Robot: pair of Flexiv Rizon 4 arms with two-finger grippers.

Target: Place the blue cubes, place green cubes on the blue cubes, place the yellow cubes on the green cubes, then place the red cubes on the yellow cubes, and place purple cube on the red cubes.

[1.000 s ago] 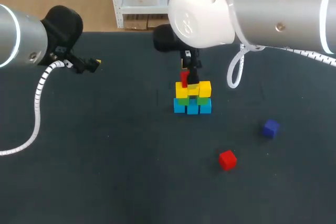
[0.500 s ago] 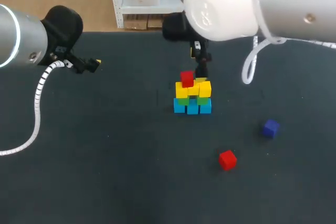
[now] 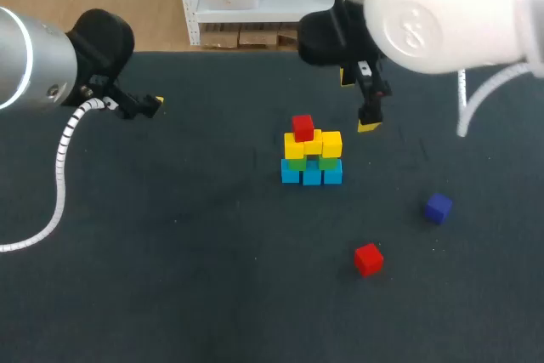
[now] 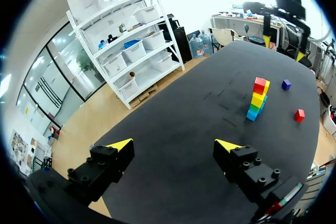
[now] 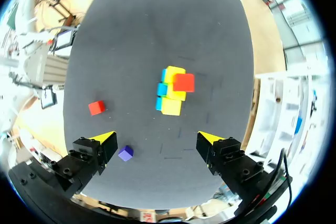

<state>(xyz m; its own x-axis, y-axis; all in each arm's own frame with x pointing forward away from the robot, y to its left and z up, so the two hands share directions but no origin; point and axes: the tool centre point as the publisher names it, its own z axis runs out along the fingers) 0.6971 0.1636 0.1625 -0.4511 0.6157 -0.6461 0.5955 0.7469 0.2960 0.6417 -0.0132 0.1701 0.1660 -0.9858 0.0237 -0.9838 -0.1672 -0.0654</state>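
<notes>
Nearest the tabletop's (image 3: 170, 252) near edge, right of the middle, a loose red cube (image 3: 368, 258) is seen lying alone. A little farther back, and closer to the right edge, a purple cube (image 3: 439, 207) is found, well apart from it.

At about the middle of the tabletop a stack is seen: blue cubes (image 3: 310, 175) at the base, green cubes (image 3: 330, 161) on them, yellow cubes (image 3: 331, 144) above, and one placed red cube (image 3: 303, 127) resting on the left part of the yellow layer. The right part of that layer is bare.

Beyond the stack, to its right, the right gripper (image 3: 359, 104) is held above the tabletop with its fingers spread wide and nothing between them. Towards the far left corner the left gripper (image 4: 173, 145) is likewise held spread and empty, well apart from every cube.

The next move is judged to be the fetching of the loose red cube. From the right gripper it lies towards the near edge, past the stack; being a cube, no long axis is offered. The right arm is clearly the nearer.

A second ago the placed red cube was between the right gripper's open fingers at the top of the stack. It had already been released, and the gripper has since been drawn away rightwards. The left arm has not moved.
</notes>
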